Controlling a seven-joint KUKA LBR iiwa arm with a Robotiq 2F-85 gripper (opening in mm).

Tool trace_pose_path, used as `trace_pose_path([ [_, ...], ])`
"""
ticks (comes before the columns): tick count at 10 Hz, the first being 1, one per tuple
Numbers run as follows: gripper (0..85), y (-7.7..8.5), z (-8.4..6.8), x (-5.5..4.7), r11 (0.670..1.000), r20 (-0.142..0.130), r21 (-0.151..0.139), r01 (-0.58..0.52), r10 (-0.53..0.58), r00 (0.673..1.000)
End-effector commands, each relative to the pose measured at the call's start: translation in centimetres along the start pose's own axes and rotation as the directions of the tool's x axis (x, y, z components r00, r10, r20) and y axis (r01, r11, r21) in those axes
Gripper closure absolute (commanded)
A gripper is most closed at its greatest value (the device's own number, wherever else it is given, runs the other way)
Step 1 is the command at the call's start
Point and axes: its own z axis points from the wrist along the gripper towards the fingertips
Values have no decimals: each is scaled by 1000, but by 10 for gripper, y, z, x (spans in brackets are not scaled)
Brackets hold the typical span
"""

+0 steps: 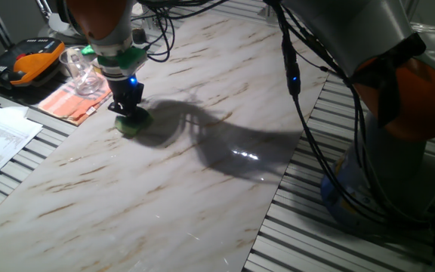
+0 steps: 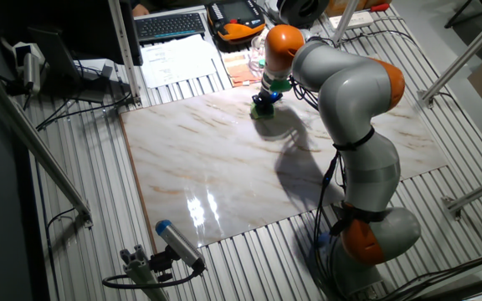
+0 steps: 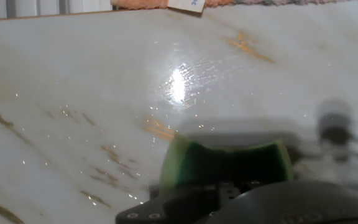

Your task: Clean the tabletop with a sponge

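Pressing: I have the claw (image 1: 131, 113) pinching the sponge (image 1: 134, 125) flat on the tabletop (image 1: 202, 166), so wiping bites.
Position: near the far edge, leaving most of the slab unwiped.

The green sponge (image 1: 133, 124) lies flat on the glossy white, brown-veined tabletop (image 1: 165, 189), near its far edge.

The sponge (image 1: 133, 125) lies on the tabletop (image 1: 172, 189) near its ten o'clock edge, held in the gripper (image 1: 129, 112).
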Motion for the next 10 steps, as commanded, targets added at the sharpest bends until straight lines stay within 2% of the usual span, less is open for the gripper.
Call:
trace_pose_path([
  [1,850,2,0,-1,1000,-1,-1,-3,3,1000],
  [5,850,12,-4,-1,1000,-9,-7,-23,23,1000],
  [6,850,14,-3,-3,1000,-12,-17,-26,26,1000],
  [10,850,13,2,-7,999,-9,-28,-22,21,1000],
])
